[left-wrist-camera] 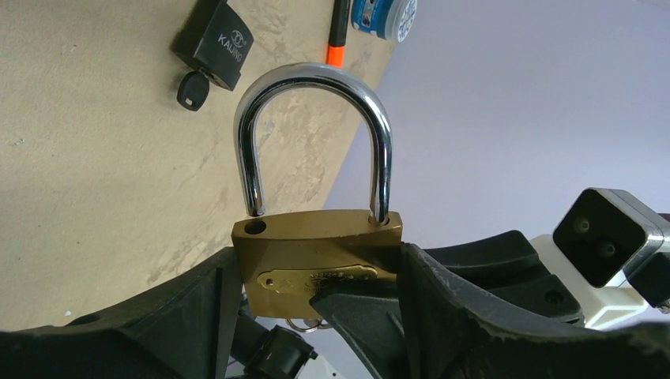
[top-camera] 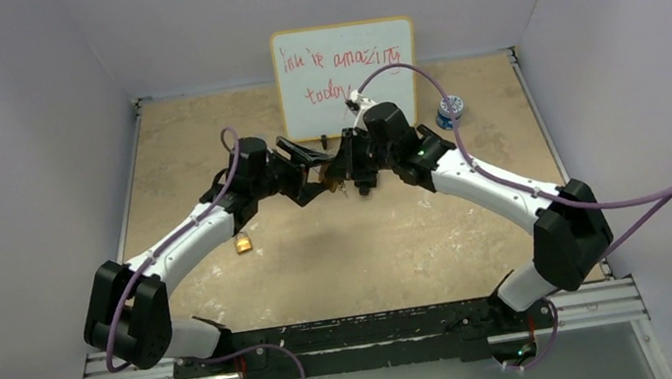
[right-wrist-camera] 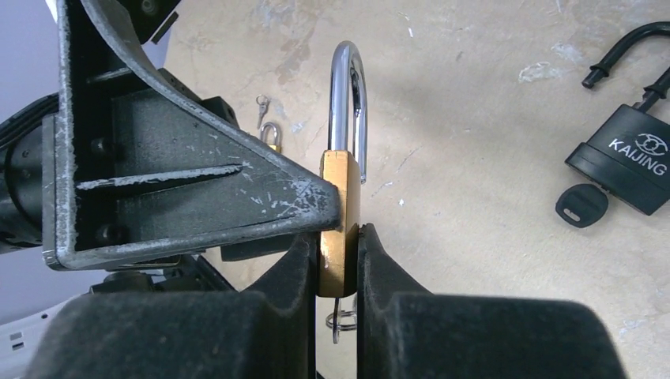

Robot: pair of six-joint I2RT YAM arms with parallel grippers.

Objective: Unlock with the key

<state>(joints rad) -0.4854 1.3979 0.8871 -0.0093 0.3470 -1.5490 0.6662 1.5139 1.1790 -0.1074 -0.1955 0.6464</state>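
Over tan tabletop (top-camera: 370,244), left hand (left-wrist-camera: 316,276) and right hand (right-wrist-camera: 338,260) clamp brass padlock (left-wrist-camera: 316,230)

Brass padlock (left-wrist-camera: 316,237): we see its shackle and much of its body; the left gripper (left-wrist-camera: 320,272) and right gripper (right-wrist-camera: 338,237) cover the rest.
Key: only its thin edge and a wire ring (right-wrist-camera: 338,322) show beneath the padlock.
Black padlock (right-wrist-camera: 628,158): cut by the right edge of the right wrist view.
Whiteboard (top-camera: 298,120): the right arm (top-camera: 490,183) hides the end of its second line of writing.
Small lock (top-camera: 244,244): too small overhead for us to make out detail.
Blue item (top-camera: 449,112): too small to name.
Orange-tipped stick (left-wrist-camera: 338,31): cut off by the top edge.
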